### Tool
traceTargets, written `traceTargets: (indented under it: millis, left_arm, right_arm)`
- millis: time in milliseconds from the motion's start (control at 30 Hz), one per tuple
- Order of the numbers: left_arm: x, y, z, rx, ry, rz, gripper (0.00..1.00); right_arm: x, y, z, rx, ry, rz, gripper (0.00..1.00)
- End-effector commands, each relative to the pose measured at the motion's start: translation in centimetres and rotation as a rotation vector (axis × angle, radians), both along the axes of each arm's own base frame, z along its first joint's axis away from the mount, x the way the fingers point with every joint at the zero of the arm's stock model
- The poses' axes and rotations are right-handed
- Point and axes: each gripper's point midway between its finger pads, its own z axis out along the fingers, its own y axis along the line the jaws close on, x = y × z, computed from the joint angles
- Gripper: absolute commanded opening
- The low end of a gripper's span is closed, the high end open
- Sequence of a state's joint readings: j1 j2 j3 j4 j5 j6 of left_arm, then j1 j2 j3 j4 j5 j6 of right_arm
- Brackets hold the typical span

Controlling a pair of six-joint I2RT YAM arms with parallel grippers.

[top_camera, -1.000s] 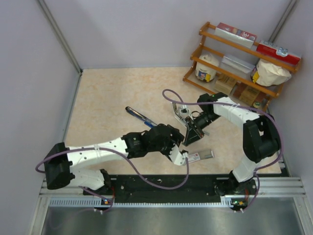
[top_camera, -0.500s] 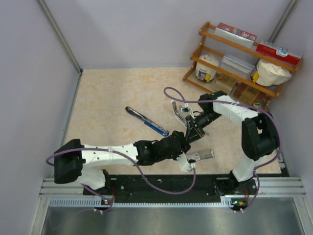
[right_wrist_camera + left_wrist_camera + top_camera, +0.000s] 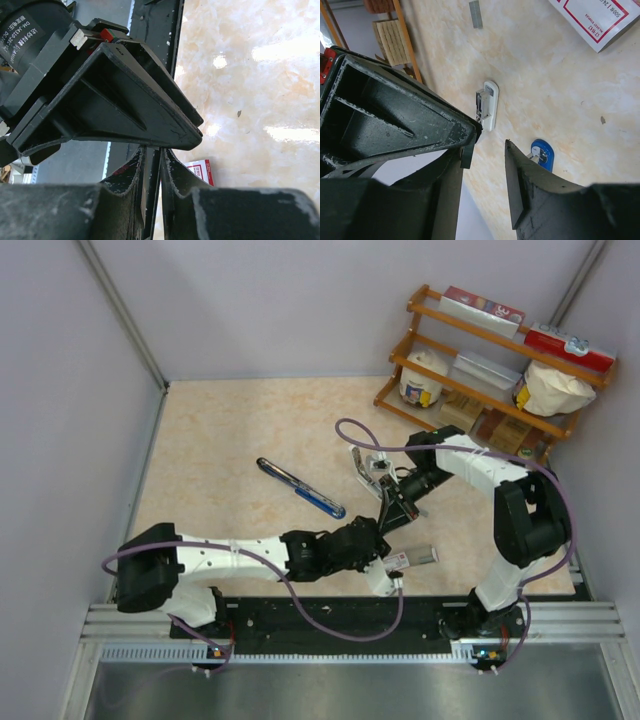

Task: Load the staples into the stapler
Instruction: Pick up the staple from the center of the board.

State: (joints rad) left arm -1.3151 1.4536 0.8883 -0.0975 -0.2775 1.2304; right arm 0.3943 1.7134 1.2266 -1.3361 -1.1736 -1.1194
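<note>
The blue stapler (image 3: 318,499) lies stretched out on the table, its dark arm toward the back left; its blue end (image 3: 540,152) shows past my left fingers. A red-and-white staple box (image 3: 399,562) (image 3: 600,20) lies near the front edge, with a short grey strip (image 3: 425,554) (image 3: 476,14) beside it that looks like staples. My left gripper (image 3: 385,578) (image 3: 489,147) hangs beside the box, open, the staple strip held by my right gripper between its fingers. My right gripper (image 3: 388,522) (image 3: 154,150) hovers between box and white stapler, shut to a slit. The box (image 3: 201,172) shows beyond it.
A white stapler (image 3: 368,468) (image 3: 487,106) lies just behind the right gripper. A wooden shelf (image 3: 455,335) with boxes and jars fills the back right corner. The black mounting rail (image 3: 300,615) runs along the front edge. Walls stand left and behind.
My left arm has swung a little right and forward, uncovering more of the blue stapler, and its jaws have narrowed. The right gripper has barely shifted.
</note>
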Motion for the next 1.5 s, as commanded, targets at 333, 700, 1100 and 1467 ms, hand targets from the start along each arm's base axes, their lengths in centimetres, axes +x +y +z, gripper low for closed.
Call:
traceTargets:
  millis: [333,700,1100,1467]
  left_arm:
    - [0.1,-1.8,1.8,-0.081,0.014,0.017,0.30]
    - [0.0,-2.0,1.5,-0.085,0.033,0.031,0.07]
    - [0.6,-1.1,1.4,-0.124,0.129,0.090,0.06]
    - [2.3,0.8,2.0,-0.237,0.418,0.223,0.06]
  right_arm:
    - [-0.3,-0.2,1.6,0.024,0.039,-0.003,0.12]
    - [-0.4,-0.2,1.6,0.023,0.035,0.001,0.12]
    - [0.5,-1.2,2.3,0.032,-0.001,-0.042,0.32]
    - [1.8,-3.5,4.1,0.040,-0.151,-0.113,0.38]
